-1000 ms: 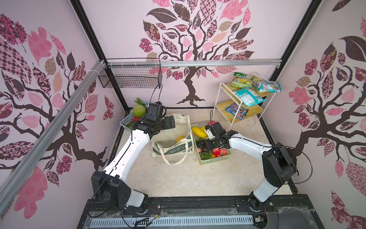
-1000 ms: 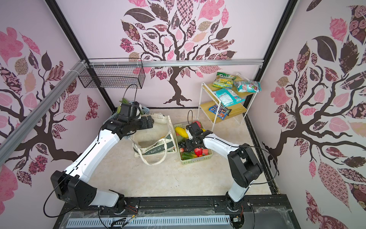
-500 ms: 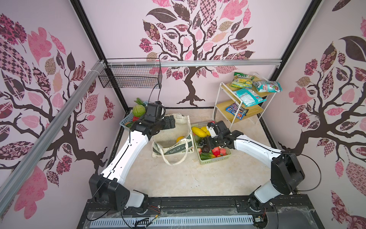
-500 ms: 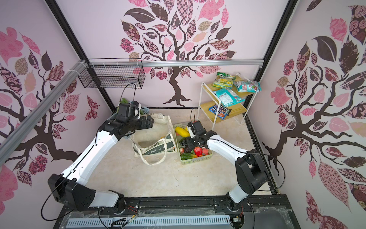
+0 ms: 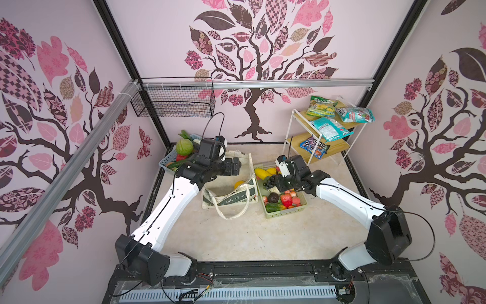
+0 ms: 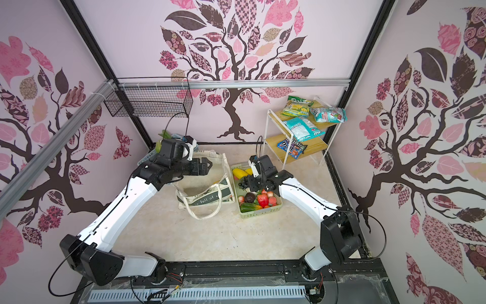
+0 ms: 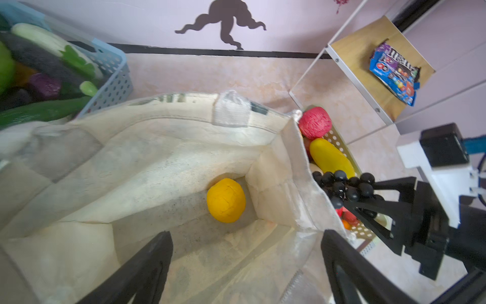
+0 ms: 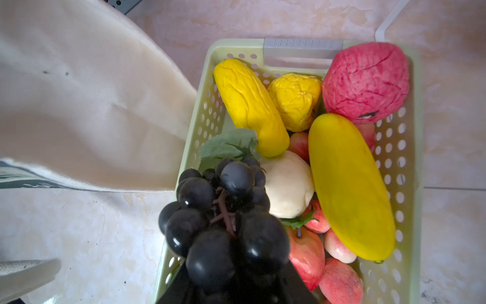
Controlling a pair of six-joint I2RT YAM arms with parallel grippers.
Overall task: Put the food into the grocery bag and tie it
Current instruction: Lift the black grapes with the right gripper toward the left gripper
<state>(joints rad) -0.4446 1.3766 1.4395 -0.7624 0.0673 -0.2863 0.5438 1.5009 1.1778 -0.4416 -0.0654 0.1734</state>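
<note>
your right gripper [image 7: 359, 194] is clamped on the grape bunch [image 8: 223, 210] at the basket's [image 8: 200, 105] bag-side edge. clear the grocery bag [image 7: 157, 158] rim before releasing. left gripper [image 7: 246, 237]: apart, empty.

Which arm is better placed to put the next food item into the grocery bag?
Right. The right gripper is clamped on the grape bunch, lifted beside the grocery bag and its open mouth; the left gripper hangs open and empty above the bag.

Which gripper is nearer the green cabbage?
Left. The left gripper hovers open over the bag next to the cabbage; the right gripper, holding grapes, is beyond the bag over the green basket.
</note>
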